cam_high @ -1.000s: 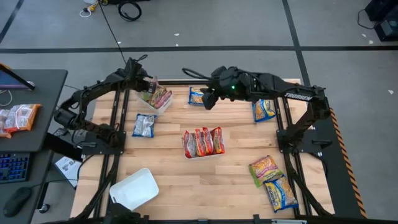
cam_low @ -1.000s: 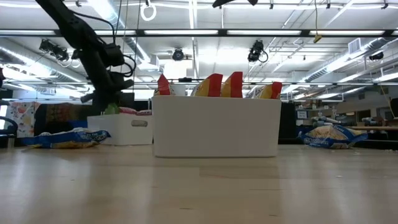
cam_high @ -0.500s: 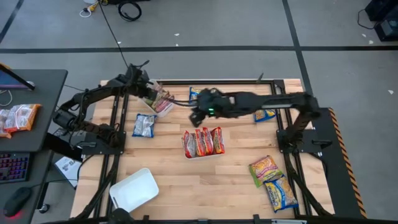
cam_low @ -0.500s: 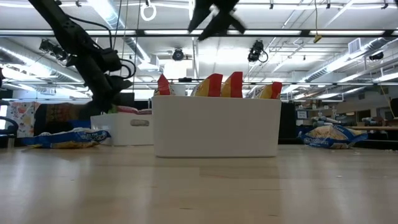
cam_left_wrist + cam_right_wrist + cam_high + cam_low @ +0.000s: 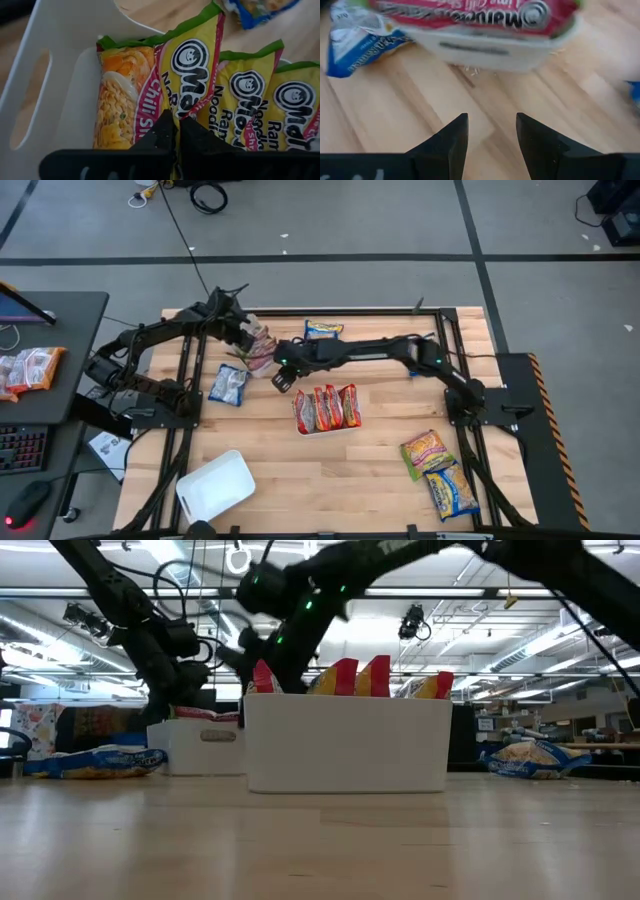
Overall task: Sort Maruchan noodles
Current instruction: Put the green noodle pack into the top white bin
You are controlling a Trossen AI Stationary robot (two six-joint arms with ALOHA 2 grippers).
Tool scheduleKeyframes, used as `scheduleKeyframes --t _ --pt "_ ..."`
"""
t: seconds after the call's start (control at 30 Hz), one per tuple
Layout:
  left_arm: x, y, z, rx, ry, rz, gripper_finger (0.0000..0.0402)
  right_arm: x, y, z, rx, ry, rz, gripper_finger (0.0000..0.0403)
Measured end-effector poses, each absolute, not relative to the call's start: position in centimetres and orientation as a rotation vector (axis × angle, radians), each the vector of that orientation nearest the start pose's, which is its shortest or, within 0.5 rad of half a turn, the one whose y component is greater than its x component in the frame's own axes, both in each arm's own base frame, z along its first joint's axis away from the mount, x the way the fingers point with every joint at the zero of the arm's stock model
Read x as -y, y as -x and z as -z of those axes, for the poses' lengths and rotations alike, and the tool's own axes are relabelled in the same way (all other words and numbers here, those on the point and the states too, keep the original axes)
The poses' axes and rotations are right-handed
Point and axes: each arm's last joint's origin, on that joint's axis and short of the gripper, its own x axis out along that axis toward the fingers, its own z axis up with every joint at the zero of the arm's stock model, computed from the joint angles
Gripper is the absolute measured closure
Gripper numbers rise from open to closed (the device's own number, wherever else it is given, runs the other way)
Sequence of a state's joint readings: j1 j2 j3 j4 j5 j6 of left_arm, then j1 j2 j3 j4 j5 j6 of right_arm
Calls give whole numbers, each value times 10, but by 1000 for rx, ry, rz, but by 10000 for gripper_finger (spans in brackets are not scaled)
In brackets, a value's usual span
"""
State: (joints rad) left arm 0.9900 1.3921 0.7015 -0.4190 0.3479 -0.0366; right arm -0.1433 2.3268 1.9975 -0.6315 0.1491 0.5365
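Several Maruchan noodles packets lie about. Yellow-and-green chili packets (image 5: 150,85) stand on edge in a white tray (image 5: 60,65) at the far left, and my left gripper (image 5: 243,332) is shut on one. My right gripper (image 5: 281,377) reaches across from the right and hangs open over bare wood (image 5: 491,135), just right of that tray. A blue packet (image 5: 228,383) lies flat near it. Red packets (image 5: 327,406) stand in the middle tray (image 5: 345,745). My left gripper pinches a yellow chili packet by its long edge (image 5: 175,112) between its two fingers. The fingers slant down from above. The packet stands on edge in the white tray, beside two more of its kind.
Another blue packet (image 5: 323,330) lies at the far edge. Two yellow packets (image 5: 428,450) (image 5: 452,490) lie at the near right. An empty white tray (image 5: 215,483) sits at the near left. Bare wood lies in front of the middle tray.
My right gripper has swept down from high over the far middle toward the table's left, ending low beside the far-left tray, still open. My left gripper has sunk a little toward its tray and rolled, keeping hold of the packet.
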Motion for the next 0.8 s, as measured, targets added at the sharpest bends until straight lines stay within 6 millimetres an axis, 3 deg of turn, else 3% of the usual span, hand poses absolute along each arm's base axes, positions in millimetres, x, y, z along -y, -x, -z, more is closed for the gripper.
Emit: scheduleKeyframes --t 0.17,0.27,0.6,0.8 --pt "-195 -142 -168 -856 773 -523 386 91 -523 -182 -795 -491 493 231" --pt "-193 -142 -168 -850 795 -484 386 100 -527 -179 -788 -496 487 231" --pt "-182 -144 -166 -939 739 -360 386 141 -518 -179 -804 -498 478 231" --pt "-185 -148 -168 -875 756 -385 385 145 -515 -179 -822 -479 483 231"
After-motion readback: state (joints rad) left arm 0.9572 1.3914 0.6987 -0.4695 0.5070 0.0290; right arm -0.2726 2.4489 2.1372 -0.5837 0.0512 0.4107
